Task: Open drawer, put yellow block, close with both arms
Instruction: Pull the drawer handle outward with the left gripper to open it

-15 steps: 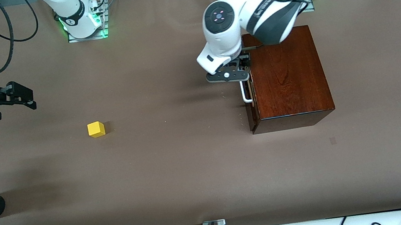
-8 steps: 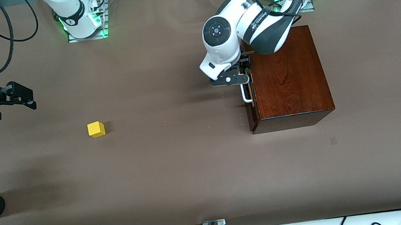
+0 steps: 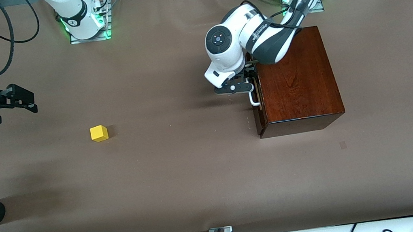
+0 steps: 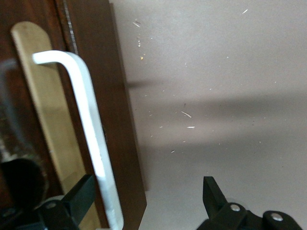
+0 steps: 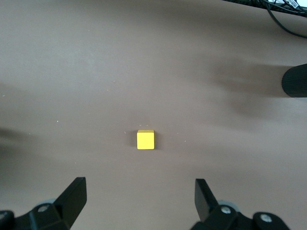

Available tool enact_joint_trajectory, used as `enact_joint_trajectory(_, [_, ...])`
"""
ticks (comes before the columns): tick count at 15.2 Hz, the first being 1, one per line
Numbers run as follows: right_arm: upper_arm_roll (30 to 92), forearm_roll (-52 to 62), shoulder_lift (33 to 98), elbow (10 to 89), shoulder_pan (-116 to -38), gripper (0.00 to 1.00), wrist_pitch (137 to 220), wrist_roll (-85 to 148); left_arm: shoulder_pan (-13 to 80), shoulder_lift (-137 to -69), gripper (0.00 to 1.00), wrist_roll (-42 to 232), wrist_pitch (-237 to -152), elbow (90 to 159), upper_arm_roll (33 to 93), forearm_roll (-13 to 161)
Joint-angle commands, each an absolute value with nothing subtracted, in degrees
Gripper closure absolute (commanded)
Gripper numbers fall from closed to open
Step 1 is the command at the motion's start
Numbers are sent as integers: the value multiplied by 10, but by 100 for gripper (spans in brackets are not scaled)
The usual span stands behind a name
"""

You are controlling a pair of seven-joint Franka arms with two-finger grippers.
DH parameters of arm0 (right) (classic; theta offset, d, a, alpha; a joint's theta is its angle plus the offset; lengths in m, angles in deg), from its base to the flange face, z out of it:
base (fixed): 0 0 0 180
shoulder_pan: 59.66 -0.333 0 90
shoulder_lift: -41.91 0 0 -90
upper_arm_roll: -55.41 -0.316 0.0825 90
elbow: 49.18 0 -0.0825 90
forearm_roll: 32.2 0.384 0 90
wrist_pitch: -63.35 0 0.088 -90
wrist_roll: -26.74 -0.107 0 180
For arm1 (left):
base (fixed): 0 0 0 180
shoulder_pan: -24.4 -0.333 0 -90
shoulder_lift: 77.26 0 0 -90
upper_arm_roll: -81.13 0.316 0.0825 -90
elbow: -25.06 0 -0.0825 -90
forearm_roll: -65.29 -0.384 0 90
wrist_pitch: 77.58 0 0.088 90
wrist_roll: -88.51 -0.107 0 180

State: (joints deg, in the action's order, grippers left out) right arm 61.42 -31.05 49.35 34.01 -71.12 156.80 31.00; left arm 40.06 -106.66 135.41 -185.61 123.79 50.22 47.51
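Closed drawer point(image 3: 255, 96) with white bar handle point(image 4: 91, 129), small yellow block point(image 3: 99, 133) on the table, well apart

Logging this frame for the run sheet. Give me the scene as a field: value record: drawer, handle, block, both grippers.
drawer: shut, flush in the wooden box
handle: white bar, not yet gripped
left gripper: open, at the handle, one finger between bar and drawer front, the other off to the side
yellow block: on the table, toward the right arm's end
right gripper: open, waiting in the air, block in its wrist view
table: brown cover
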Motion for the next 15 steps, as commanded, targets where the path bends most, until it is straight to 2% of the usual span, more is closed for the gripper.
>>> enact_joint_trajectory(1, [610, -310, 489, 342, -708, 0, 1571, 304, 405, -1075, 0, 1368, -1866, 1242, 500, 457])
enact_joint_trajectory(10, [610, -311, 490, 342, -708, 0, 1571, 304, 442, -1104, 0, 1402, -1919, 1236, 500, 453])
enact_joint_trajectory(13, [610, -310, 490, 342, -708, 0, 1571, 304, 451, -1120, 0, 1433, -1967, 1227, 499, 454])
enact_joint_trajectory(15, [610, -310, 490, 342, -708, 0, 1571, 304, 465, -1140, 0, 1449, -1978, 1197, 500, 454])
